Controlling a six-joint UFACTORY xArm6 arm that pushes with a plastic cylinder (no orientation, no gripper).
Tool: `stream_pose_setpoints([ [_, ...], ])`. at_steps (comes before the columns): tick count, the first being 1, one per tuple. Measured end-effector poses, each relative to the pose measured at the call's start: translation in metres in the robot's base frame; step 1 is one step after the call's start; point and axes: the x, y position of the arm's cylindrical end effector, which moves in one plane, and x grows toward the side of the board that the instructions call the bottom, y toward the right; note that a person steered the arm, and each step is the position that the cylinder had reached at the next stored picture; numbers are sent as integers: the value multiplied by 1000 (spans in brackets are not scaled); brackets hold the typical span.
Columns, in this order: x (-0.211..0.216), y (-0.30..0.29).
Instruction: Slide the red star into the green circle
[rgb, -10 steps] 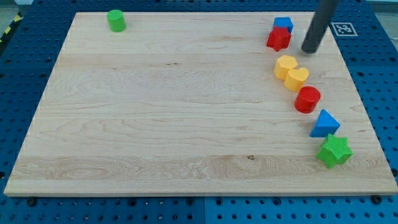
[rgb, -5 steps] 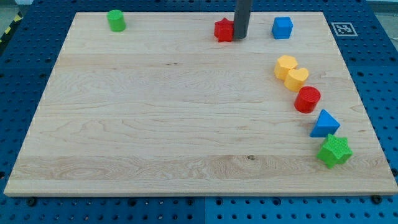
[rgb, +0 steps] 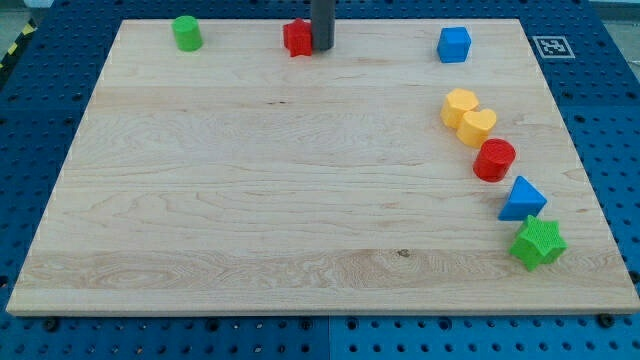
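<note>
Red star (rgb: 297, 37) sits near the desk's (rgb: 250, 200) top edge, my tip (rgb: 322, 47) touching its right side, green circle (rgb: 187, 33) well left; no pincer shows.

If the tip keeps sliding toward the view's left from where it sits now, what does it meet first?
My tip sits against the red star's right side, so it meets that first. Beyond lies the green circle, with bare board between.

a plain, straight, dark grey round rod ending at my tip (rgb: 322, 47).
</note>
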Motion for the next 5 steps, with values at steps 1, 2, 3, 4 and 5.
stream_pose_setpoints([
  [1, -5, -1],
  [2, -5, -12],
  [3, -5, -43],
  [4, -5, -82],
  [5, -8, -113],
])
